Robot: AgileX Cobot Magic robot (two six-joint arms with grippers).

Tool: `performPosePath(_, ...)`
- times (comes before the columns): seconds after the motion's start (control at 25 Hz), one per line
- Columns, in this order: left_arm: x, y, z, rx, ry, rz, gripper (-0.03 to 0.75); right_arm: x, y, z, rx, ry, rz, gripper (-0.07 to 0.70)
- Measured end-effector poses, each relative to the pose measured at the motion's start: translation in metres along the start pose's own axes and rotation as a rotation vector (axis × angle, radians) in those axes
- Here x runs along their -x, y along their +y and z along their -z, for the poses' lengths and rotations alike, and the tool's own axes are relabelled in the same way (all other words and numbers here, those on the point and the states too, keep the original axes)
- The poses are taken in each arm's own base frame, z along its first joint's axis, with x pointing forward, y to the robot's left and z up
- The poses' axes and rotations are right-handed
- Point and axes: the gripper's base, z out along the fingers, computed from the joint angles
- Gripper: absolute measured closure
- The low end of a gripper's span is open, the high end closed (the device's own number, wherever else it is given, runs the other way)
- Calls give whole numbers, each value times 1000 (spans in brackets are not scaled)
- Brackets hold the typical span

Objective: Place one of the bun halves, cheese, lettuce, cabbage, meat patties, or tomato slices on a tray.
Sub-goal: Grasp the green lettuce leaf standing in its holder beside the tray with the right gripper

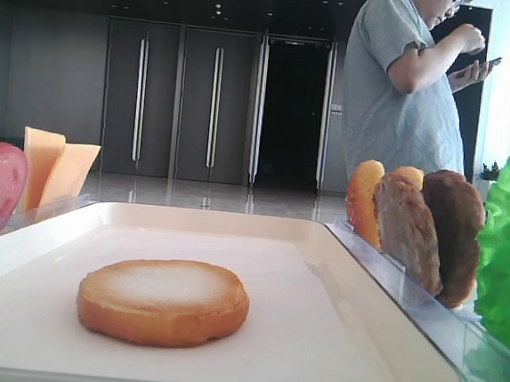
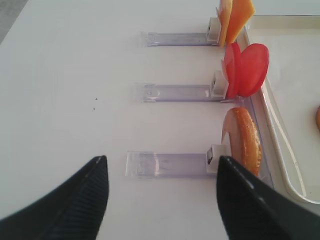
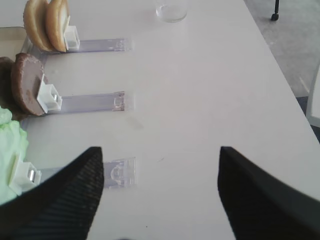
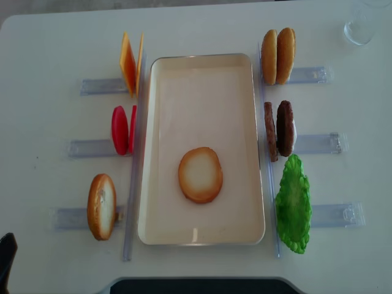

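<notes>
One bun half lies flat, pale face up, on the cream tray; it also shows low and close. Other bun halves stand in holders on the left and far right. Cheese and tomato slices stand left of the tray. Meat patties and lettuce stand to its right. My left gripper is open over bare table beside the left bun's holder. My right gripper is open and empty, near the lettuce's holder.
Clear plastic holders stick out from both sides of the tray. A glass stands at the far right corner. A person stands beyond the table. The table's right edge runs close to the right gripper.
</notes>
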Motion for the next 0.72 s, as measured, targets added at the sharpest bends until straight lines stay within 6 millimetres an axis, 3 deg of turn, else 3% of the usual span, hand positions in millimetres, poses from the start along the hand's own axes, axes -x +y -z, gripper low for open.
performPosePath(0.44,0,0,0,0,0,0,201,2,0,-2,1,36,-9,166)
performPosePath(0.72,0,0,0,0,0,0,201,44,-3,-23,3,298,-81,166)
